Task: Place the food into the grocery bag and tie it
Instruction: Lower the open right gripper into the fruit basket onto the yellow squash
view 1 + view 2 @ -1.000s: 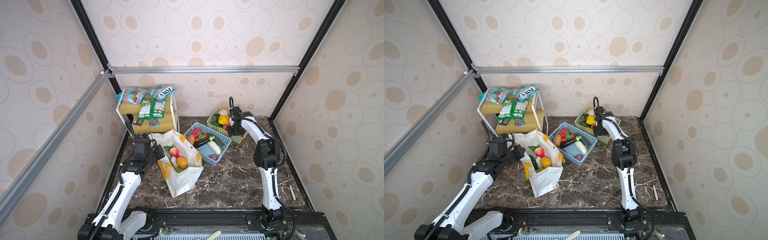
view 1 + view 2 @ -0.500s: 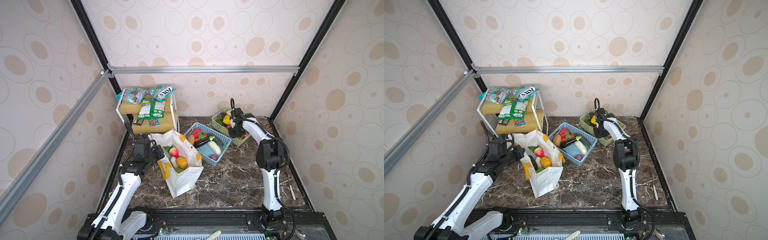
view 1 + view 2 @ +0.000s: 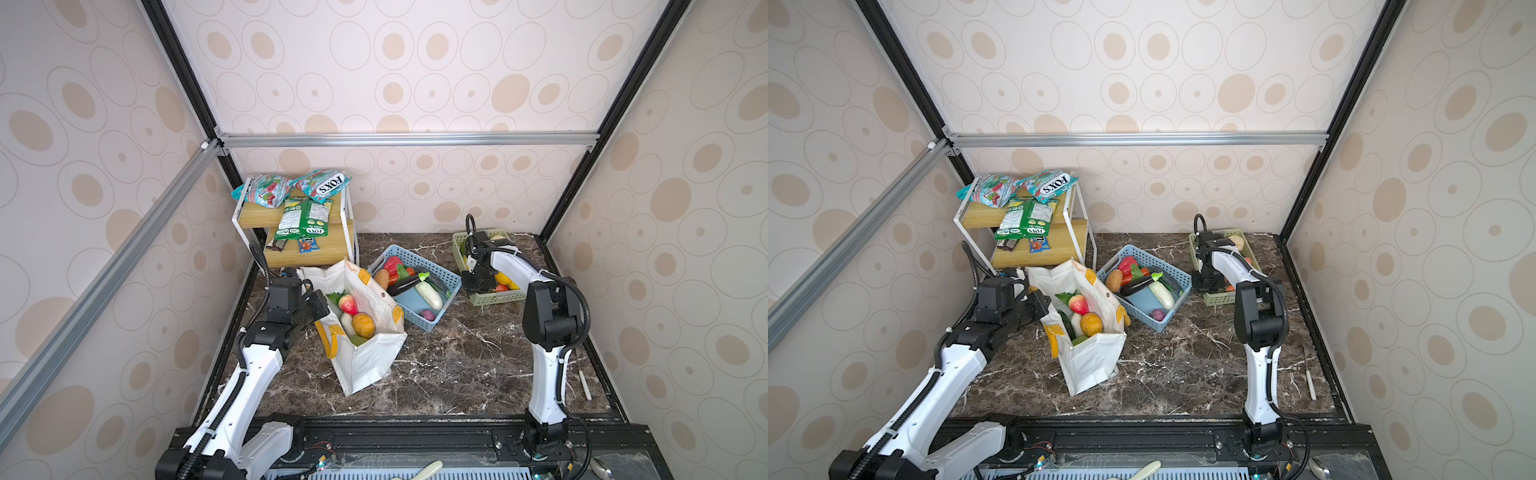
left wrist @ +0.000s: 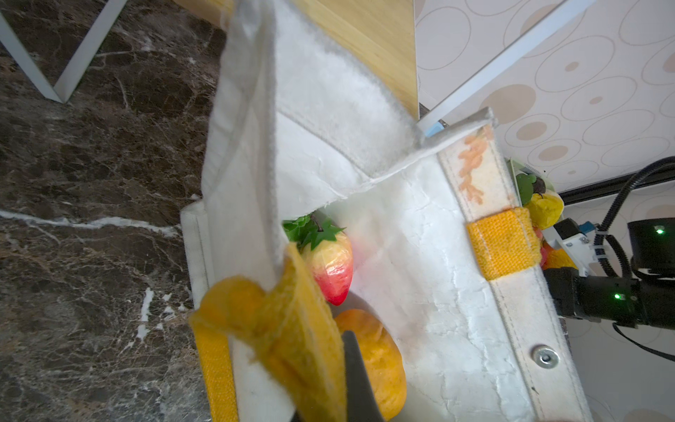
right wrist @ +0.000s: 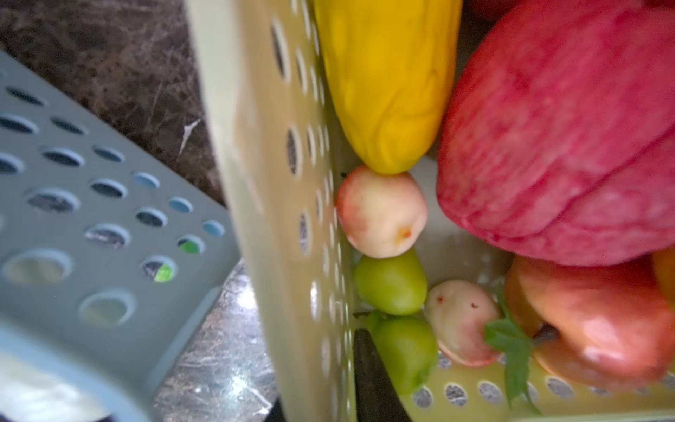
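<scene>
The white grocery bag (image 3: 365,361) (image 3: 1092,365) stands open left of centre, with a pink peach (image 3: 348,304) and an orange fruit (image 3: 363,325) among the food inside. My left gripper (image 3: 318,305) (image 4: 328,398) is shut on the bag's near rim at its yellow handle (image 4: 277,329). My right gripper (image 3: 478,282) (image 5: 321,383) is shut on the wall of the green basket (image 3: 496,297) (image 5: 266,182), one finger inside and one outside. That basket holds a yellow fruit (image 5: 387,80), a red apple (image 5: 566,146) and small green fruits (image 5: 391,281).
A blue basket (image 3: 419,322) (image 5: 91,219) with an eggplant, a white gourd and other toy vegetables sits between bag and green basket. A wooden shelf (image 3: 307,249) with snack packets stands at the back left. A white stick (image 3: 585,384) lies by the right wall.
My right gripper closed on the green basket's wall, and the basket has slid toward the front with it. The left arm and the bag have stayed still.
</scene>
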